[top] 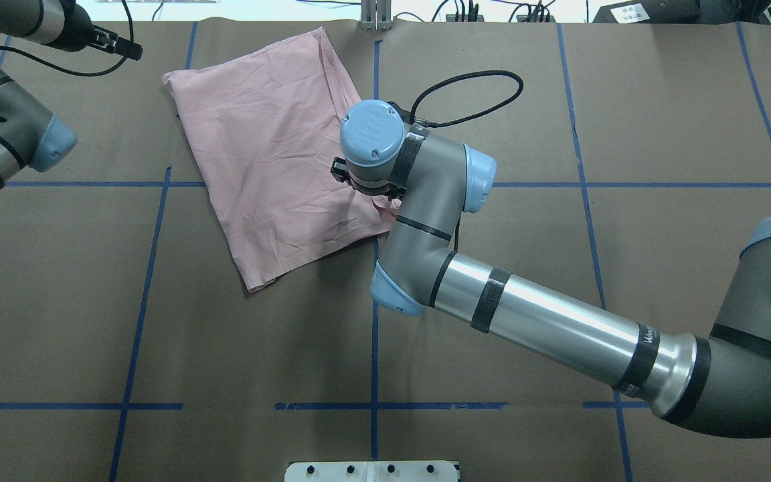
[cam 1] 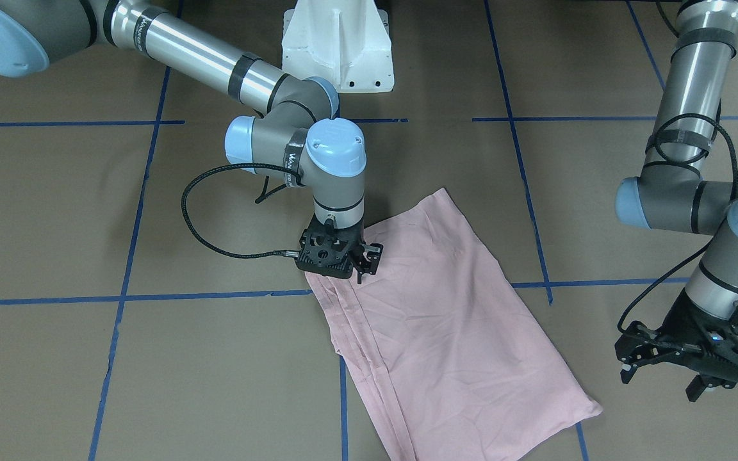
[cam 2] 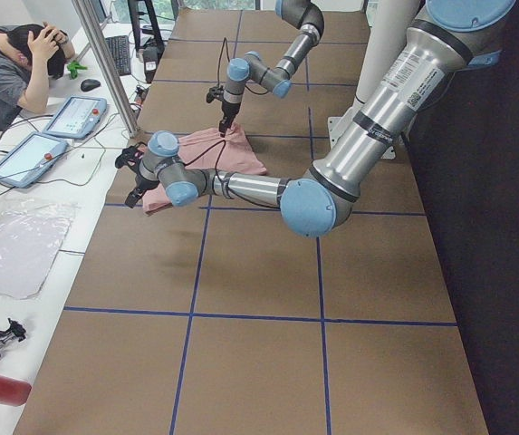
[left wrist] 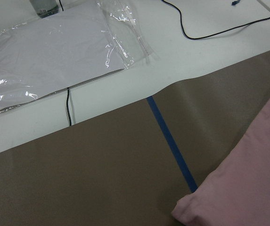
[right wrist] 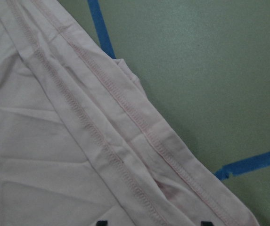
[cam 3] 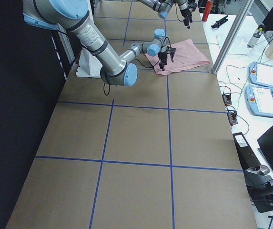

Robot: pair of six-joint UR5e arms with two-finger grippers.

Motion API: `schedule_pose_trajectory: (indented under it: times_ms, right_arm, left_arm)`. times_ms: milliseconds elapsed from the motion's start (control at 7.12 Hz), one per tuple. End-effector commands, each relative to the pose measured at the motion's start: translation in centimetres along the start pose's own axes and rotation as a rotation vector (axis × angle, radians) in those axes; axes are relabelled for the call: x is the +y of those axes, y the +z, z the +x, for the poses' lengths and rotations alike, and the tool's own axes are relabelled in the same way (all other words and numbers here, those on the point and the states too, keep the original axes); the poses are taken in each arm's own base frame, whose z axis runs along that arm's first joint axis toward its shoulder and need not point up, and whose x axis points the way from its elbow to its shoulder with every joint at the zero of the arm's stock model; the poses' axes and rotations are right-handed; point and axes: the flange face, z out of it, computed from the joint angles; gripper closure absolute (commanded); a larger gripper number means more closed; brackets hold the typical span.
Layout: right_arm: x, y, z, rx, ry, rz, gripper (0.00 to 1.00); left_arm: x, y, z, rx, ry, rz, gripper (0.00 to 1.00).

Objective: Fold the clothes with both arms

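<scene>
Overhead exterior: wrist mostly hides right end effector.

Even bright light, soft shadows, sharp focus.

Pink tee folded flat, plain side up; R hand over its edge.

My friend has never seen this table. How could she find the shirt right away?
Start with the big brown table crossed by blue tape lines. The right gripper hangs over one edge of a flat, folded cloth, and that cloth is the T-shirt. It is the only soft pink thing on the brown top, a creased rectangle lying crooked to the blue lines.
</scene>
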Motion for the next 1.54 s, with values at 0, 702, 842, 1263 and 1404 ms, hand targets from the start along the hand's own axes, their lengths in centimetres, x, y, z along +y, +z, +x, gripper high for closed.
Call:
schedule_pose_trajectory:
  times_ms: [0,702,842,1263,1404]
  right_arm:
    - [0.5,0.8,0.7,0.014,-0.007,-0.006,0.27]
    - [1.4,1.1,0.6,0.015,-0.002,-0.004,1.0]
    - [1.4,1.2,0.8,0.018,-0.003,-0.006,1.0]
    - [1.0,0.3,0.2,0.001,-0.001,-0.003,1.0]
    - [0.8,0.1,0.1,-0.002,0.0,-0.001,1.0]
  left_arm:
    - [0.0,0.0,0.1,0.002,0.001,0.001,0.0]
    - [0.1,0.0,0.0,0.0,0.0,0.0,0.0]
    - [0.1,0.0,0.0,0.0,0.0,0.0,0.0]
    - [0.1,0.0,0.0,0.0,-0.001,0.0,0.0]
    - [0.1,0.0,0.0,0.0,-0.001,0.0,0.0]
